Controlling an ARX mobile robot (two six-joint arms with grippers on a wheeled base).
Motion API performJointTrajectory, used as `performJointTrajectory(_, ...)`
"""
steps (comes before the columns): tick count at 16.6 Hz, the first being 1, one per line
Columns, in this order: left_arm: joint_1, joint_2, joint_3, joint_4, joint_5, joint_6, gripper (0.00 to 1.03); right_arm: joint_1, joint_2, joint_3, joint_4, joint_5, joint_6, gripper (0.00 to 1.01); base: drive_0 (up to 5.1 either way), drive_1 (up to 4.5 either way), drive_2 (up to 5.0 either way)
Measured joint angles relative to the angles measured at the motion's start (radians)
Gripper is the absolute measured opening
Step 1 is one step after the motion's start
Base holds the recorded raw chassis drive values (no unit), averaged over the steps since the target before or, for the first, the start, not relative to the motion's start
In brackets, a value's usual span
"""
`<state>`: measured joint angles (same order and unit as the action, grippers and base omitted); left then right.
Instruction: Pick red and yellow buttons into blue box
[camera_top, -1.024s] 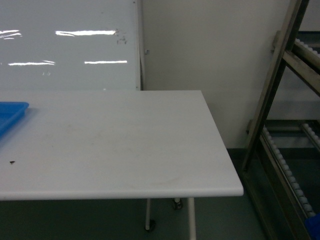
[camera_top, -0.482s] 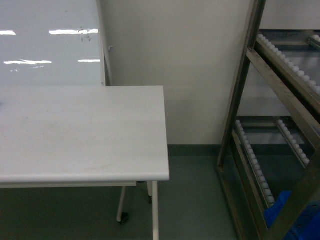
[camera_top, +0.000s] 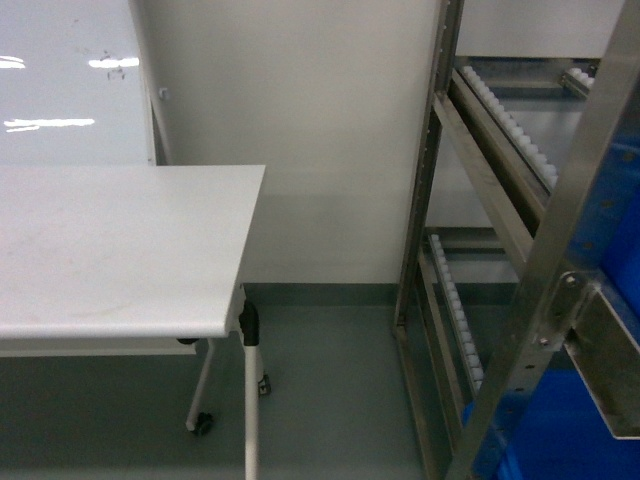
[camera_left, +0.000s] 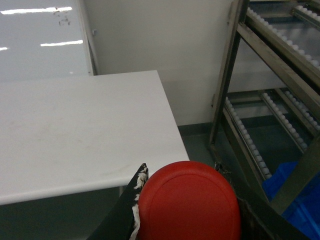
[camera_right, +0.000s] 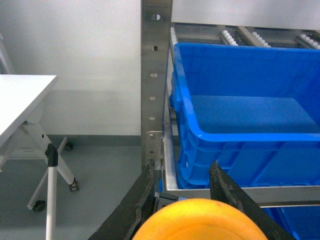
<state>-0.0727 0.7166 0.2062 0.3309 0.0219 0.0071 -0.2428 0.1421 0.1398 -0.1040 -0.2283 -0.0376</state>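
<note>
Rack (camera_top: 470, 230): a metal roller-shelf frame is filling the right of the head view, standing just right of the white table (camera_top: 110, 250), with a strip of floor between them. Blue box (camera_right: 240, 107): the deep crate is sitting on a rack shelf, its open mouth facing up and its long rim running across the right wrist view; it is lying directly ahead of and slightly above the right gripper (camera_right: 187, 192), with a rack upright just to its left. In the left wrist view only a corner of blue plastic (camera_left: 292, 190) is showing low on the right, behind the frame, so the right arm is judged the nearer of the two. Right gripper: its two dark fingers are rising either side of the yellow button (camera_right: 200, 220), whose cap is filling the bottom of the view; it appears to be gripping the button. Left gripper (camera_left: 187, 200): the red button (camera_left: 189, 205) is sitting between its fingers, seemingly clamped, with the box off to its right. Coming move, as judged: the yellow button is needing to travel forward and up over the near rim before release.
</note>
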Motion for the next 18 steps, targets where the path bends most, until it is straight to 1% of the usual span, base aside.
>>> performJointTrajectory(8,0.000,0.001,0.000,-0.002,0.000,0.000,0.32,0.000,0.000,0.000,-0.001,0.000,0.000,0.29,4.8,-3.37,-1.6)
performJointTrajectory(18,0.000,0.001,0.000,-0.001,0.000,0.000,0.32,0.000,0.000,0.000,0.000,0.000,0.000,0.29,5.0,-2.35,-2.3)
